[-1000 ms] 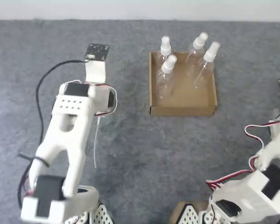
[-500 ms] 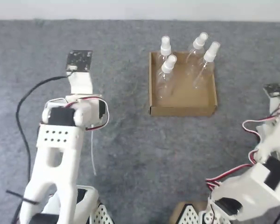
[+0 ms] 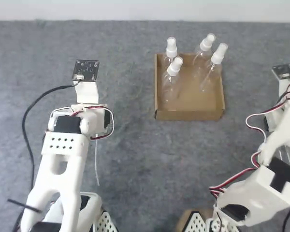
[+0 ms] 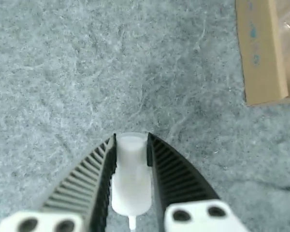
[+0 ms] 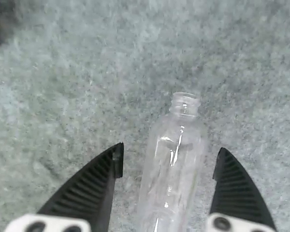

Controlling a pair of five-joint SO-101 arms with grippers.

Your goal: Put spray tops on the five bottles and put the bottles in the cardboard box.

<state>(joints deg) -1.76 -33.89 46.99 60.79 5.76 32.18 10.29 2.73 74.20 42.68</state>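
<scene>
Since a second ago, we see the left arm (image 3: 63, 159) has swung away from the cardboard box (image 3: 189, 114) toward its own side of the grey tabletop (image 3: 145, 154). The right arm (image 3: 275, 164) has stretched farther up along the right edge.

Now the left pincer (image 4: 131, 137) is pinching a white spray top (image 4: 131, 181) between its ribbed fingers, held above bare tabletop with a corner of the box off to one side. The right pincer (image 5: 170, 150) is spread wide around a clear bottle (image 5: 174, 166) with no top on its open neck. The bottle appears to lie on the tabletop, and we see a gap between it and each finger.

Inside the box stand four capped bottles (image 3: 172, 82), all leaning a little.
</scene>
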